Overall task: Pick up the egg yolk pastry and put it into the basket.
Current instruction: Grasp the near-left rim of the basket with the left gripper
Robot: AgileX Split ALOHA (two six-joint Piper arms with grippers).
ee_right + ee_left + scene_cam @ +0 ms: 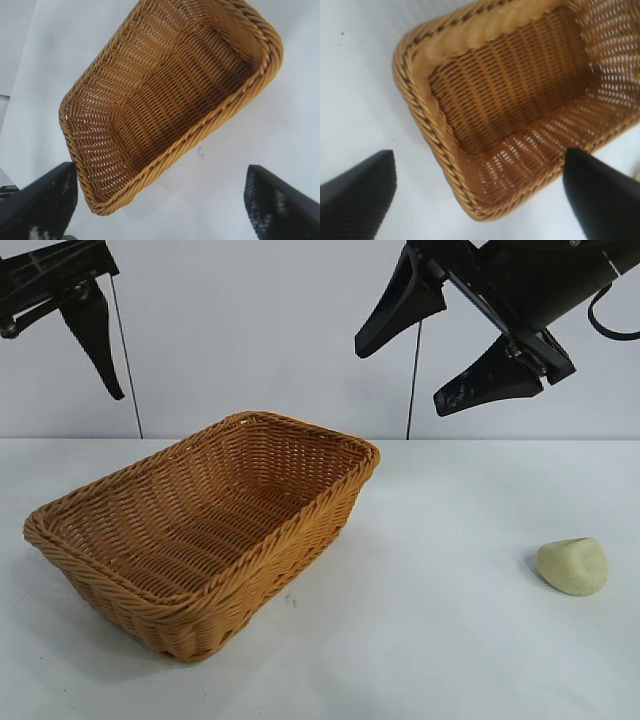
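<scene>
The right gripper (455,340) hangs high at the far right of the scene with its jaws spread wide and nothing between them; its fingers (277,207) frame the table and the basket below. The left gripper (100,355) is raised at the far left, jaws likewise wide apart and empty, and is on its way down to grip the basket's rim. The pastry (573,565) lies on the white table (440,640) at the near right, well apart from the basket (205,530), which stands left of centre with nothing visible inside. The pastry does not appear in the right wrist view, so the gripper is judged to be aimed toward the basket, not the target. The step in hand appears to be the left gripper's approach to the basket's rim, and the right arm is the one nearer the pastry. For the later pick, swing the right gripper toward the near right until the pastry sits midway between the fingers, then descend with the jaws kept wide. Straddle the lump across its narrower width and close gently: it looks soft and rounded, so a hard squeeze may dent it and an off-centre closure may roll it aside. Lift above the braided rim before crossing left
</scene>
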